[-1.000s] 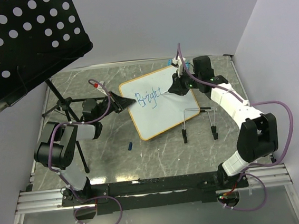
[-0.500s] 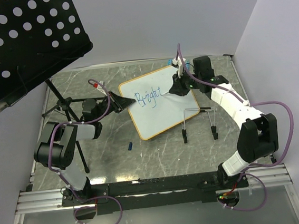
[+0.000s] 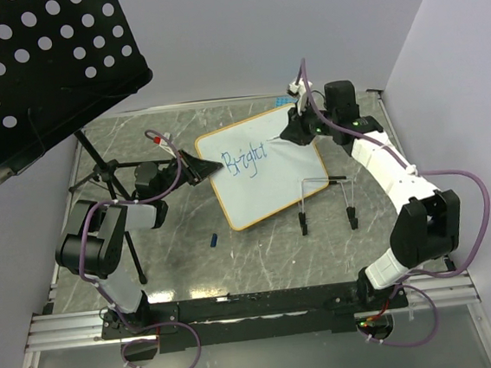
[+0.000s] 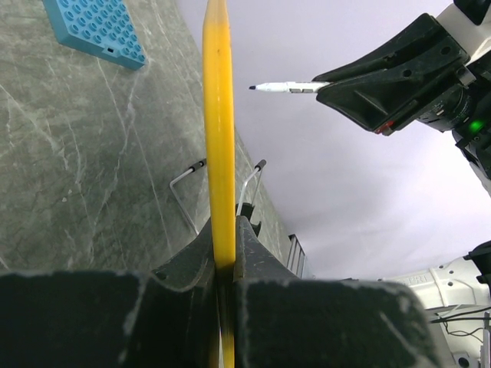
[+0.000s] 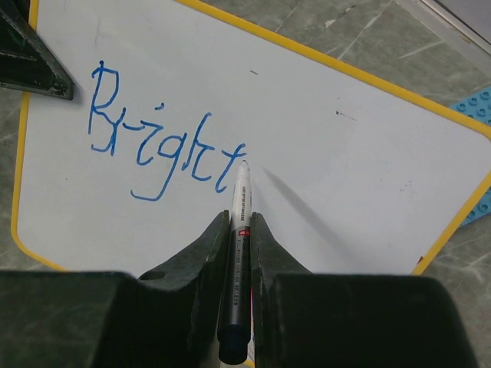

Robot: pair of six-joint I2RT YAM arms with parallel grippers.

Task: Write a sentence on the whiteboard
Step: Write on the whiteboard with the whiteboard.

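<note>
Jaws first, seen from above: my left gripper (image 3: 193, 168) pinches the left rim of the whiteboard (image 3: 271, 181) at mid-frame, and my right gripper (image 3: 295, 133) hangs over its upper right corner. On my left wrist view, that narrow grip clamps the yellow rim edge-on at centre; the marker (image 4: 290, 87) points in from the upper right, tip apart from it. On my right wrist view, closed fingers hold the marker, tip by the sentence (image 5: 165, 149), which reads only "Bright".
</note>
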